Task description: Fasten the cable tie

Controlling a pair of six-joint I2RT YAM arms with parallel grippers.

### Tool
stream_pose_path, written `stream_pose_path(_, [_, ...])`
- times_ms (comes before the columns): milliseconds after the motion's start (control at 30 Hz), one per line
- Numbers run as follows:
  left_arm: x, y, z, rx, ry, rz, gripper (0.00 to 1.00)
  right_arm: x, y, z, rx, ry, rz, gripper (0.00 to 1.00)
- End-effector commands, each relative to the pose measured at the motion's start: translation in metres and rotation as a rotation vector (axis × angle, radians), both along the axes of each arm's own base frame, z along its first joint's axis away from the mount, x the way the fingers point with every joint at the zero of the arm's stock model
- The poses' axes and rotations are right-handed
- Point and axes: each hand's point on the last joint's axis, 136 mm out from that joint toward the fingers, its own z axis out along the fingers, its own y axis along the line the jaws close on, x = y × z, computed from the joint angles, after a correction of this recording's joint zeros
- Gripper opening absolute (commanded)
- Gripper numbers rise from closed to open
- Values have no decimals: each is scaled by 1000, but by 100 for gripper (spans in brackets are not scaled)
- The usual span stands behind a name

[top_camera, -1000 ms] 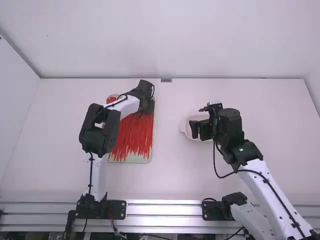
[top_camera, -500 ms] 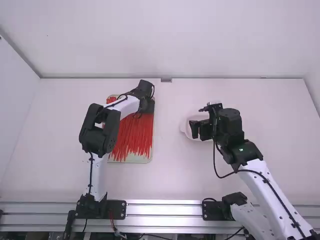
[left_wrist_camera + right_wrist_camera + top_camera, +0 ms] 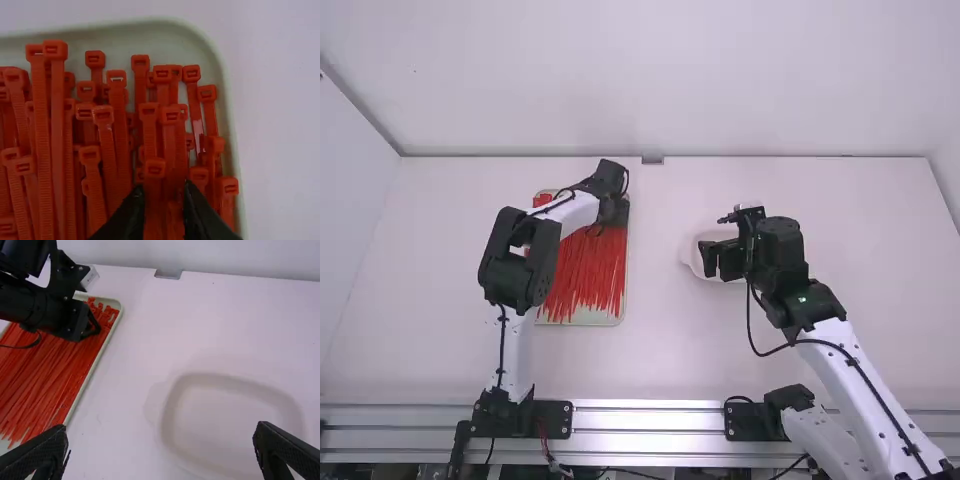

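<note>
Left gripper (image 3: 162, 200) is down in the pile of red cable ties (image 3: 100, 130) at the far corner of the tray (image 3: 222, 75), fingers still slightly apart with 1 or 2 right between them. Nothing lifted or looped yet, so fastening looks barely started. Right gripper (image 3: 160, 455) hangs wide open, holding nothing, with an empty white dish (image 3: 235, 385) just below it.

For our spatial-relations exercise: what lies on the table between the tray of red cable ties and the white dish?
Nothing: the white table between tray and white dish is bare, as the right wrist view and the high view both show.
</note>
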Motion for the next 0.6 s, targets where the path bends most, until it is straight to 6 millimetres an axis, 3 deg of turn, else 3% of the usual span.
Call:
stream_pose_path(0, [3, -8, 5, -9, -11, -8, 14, -1, 1, -3, 1, 7, 2, 98])
stream_pose_path(267, [3, -7, 9, -8, -17, -7, 2, -1, 1, -3, 1, 5, 2, 98])
stream_pose_path(567, [2, 0, 29, 10, -36, 12, 2, -1, 1, -3, 2, 5, 2, 98])
